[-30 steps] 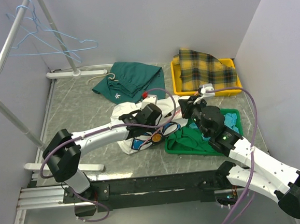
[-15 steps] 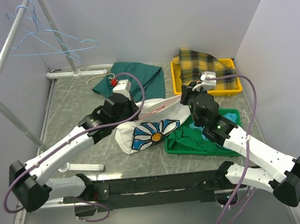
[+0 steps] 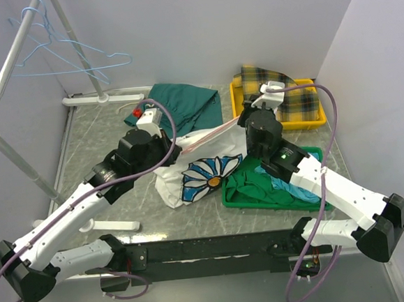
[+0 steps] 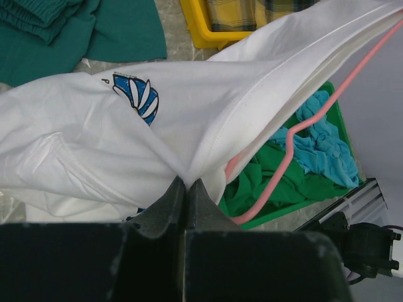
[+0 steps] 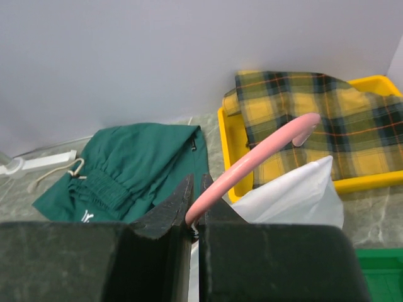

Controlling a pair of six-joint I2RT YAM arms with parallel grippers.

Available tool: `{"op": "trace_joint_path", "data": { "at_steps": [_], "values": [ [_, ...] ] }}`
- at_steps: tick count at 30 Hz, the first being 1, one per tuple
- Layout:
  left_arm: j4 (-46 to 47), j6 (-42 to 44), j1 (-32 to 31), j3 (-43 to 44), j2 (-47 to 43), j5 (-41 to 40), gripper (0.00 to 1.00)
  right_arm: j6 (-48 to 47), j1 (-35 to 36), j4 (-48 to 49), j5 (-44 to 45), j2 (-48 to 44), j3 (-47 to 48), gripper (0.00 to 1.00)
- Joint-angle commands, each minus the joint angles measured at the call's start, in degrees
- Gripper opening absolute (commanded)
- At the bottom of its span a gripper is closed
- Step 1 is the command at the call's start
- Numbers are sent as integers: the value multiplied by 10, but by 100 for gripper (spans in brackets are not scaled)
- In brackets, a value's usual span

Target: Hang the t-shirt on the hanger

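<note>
1. Bench (image 3: 103, 141): grey marbled surface carrying all items. A dark green garment (image 3: 184, 103) lies at the back, a yellow plastic tray (image 3: 305, 123) of plaid cloth at the back right, and a green plastic tray (image 3: 262, 206) of crumpled cloth at the front right.
2. White short-sleeved cloth t-shirt (image 3: 204, 172) with a blue-and-white flower print: stretched between the two arms at the bench centre. Its upper edge is raised and its lower part sags toward the bench just beside the green tray. It is judged light, limp and not slippery, and it will fold wherever unsupported. Hold is therefore best taken at a hem or seam, where doubled cloth resists slipping and keeps an opening spread.
3. Thin pink-red wire hanger (image 3: 211, 133): held in the air, slanting from the right arm toward the left arm along the t-shirt's raised edge. In the left wrist view the wire passes behind the cloth edge; how much lies inside cannot be told. It is judged light and stiff yet springy, and the hook or neck gives the firmest control.
4. Left end effector (image 4: 187, 184): fingers pressed together on a gathered fold of the t-shirt.
5. Right end effector (image 5: 196, 189): fingers clamped on the hanger at the base of its hook, which curves up and to the right.
</note>
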Motion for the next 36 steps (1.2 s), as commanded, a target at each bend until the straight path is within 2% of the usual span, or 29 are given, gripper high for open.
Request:
{"op": "trace_joint_path", "data": {
  "at_steps": [1,11,15,19,26,31,36],
  "values": [
    [-26,0,2,31,-28,5,2,-37,-3,9,89,7,52,0],
    [-42,-7,2,19,-65,-22,3,-55,0,-5,79,15,91,0],
    [-53,1,2,85,-49,-25,3,-86,37,11,104,32,102,0],
    [-53,12,3,162,-25,-2,3,-143,73,19,127,77,160,0],
    [-48,7,2,276,17,34,5,-182,111,-17,148,186,326,0],
    [-49,-16,2,269,8,-23,8,-195,117,-55,164,240,416,0],
    [-26,-37,2,195,-15,-49,12,-187,134,-75,147,243,439,0]
  ]
}}
